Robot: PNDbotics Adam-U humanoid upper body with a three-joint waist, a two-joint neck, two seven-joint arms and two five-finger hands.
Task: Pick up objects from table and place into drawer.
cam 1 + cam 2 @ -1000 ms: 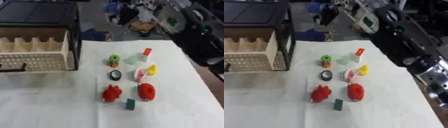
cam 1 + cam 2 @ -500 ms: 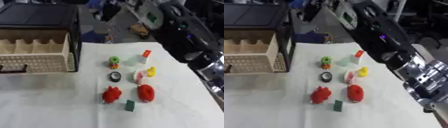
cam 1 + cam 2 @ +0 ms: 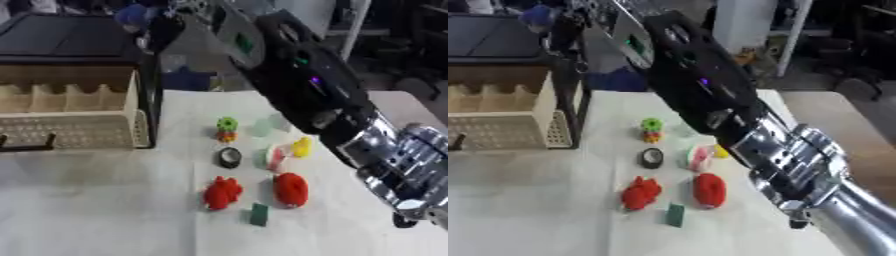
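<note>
The desk (image 3: 105, 200), under its white cloth, fills the lower view. The robot's right arm (image 3: 702, 95) sweeps in big and black from the lower right, slanting up toward the cabinet at the top left, its silver section low at right. The right hand (image 3: 811, 200) shows only as silver and black parts near the cabinet at the top left, and whether its fingers are apart or together cannot be told. At the desk's far left corner sits the black cabinet with its cream drawer (image 3: 70, 117) pulled open, dividers showing.

The toys lie mid-desk, left of the arm, none of them held: a red round toy (image 3: 290, 189), a red lumpy toy (image 3: 222, 192), a pink-and-white piece (image 3: 275, 157), a yellow figure (image 3: 301, 147) beside it, a black ring (image 3: 229, 157), a green-and-orange toy (image 3: 227, 128), and a small dark green block (image 3: 258, 214) nearest the front edge.
</note>
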